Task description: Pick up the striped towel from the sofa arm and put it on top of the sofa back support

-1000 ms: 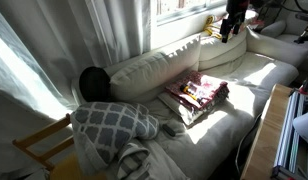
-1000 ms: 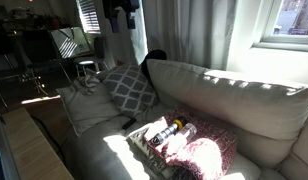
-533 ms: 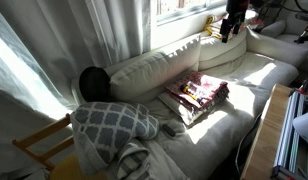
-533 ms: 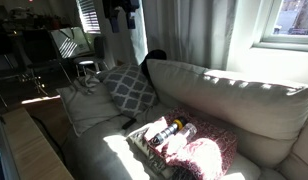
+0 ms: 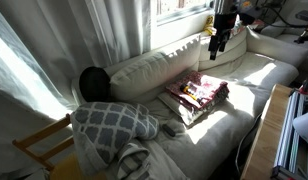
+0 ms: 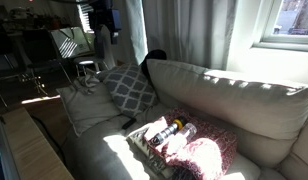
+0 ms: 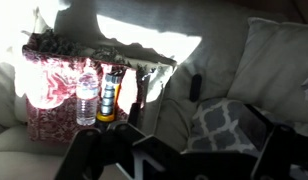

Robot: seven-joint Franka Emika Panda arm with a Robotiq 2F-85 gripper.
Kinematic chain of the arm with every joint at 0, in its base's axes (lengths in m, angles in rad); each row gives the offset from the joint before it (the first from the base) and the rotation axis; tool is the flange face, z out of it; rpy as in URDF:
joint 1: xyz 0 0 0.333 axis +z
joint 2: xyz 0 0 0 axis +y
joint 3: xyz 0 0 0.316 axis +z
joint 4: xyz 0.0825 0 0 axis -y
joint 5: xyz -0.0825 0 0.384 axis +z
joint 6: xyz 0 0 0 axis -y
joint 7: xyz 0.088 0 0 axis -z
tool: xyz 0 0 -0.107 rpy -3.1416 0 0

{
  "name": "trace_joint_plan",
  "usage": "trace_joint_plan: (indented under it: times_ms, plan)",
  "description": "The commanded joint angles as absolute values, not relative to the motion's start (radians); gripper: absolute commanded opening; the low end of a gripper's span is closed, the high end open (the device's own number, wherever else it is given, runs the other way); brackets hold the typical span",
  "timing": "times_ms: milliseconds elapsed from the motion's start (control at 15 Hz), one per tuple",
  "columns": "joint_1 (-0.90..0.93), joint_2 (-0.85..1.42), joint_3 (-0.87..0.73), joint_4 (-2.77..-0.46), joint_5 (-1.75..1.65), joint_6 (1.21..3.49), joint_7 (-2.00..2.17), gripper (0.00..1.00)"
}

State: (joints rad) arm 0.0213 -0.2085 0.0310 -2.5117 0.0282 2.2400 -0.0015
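A pale crumpled towel (image 5: 137, 160) lies on the sofa arm beside a grey lattice-patterned cushion (image 5: 114, 120); its stripes are grey. It also shows in an exterior view (image 6: 82, 106). The cream sofa back support (image 5: 154, 68) runs behind the seat. My gripper (image 5: 222, 38) hangs high in the air over the middle of the sofa, well away from the towel. In the wrist view its dark fingers (image 7: 184, 165) stand apart with nothing between them, above the cushion (image 7: 229, 125).
A folded pink-red cloth with a bottle and a flashlight on it sits on the seat, and a dark remote (image 7: 194, 87) lies near it. A black round object (image 5: 92, 82) sits behind the sofa back. A wooden chair (image 5: 39, 145) stands by the arm and a wooden table edge (image 5: 259, 140) lies in front.
My gripper has shifted sideways and slightly down along the sofa, toward the cushion end. Nothing on the sofa has moved.
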Motion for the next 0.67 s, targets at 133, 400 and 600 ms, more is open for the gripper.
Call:
trace_joint_plan:
  times_ms: [133, 400, 600]
  plan:
    - [0.185, -0.054, 0.117, -2.498, 0.27, 2.417, -0.155, 1.0]
    - [0.206, -0.041, 0.163, -2.494, 0.293, 2.423, -0.167, 1.0]
    - [0.224, 0.023, 0.191, -2.461, 0.324, 2.439, -0.2, 1.0]
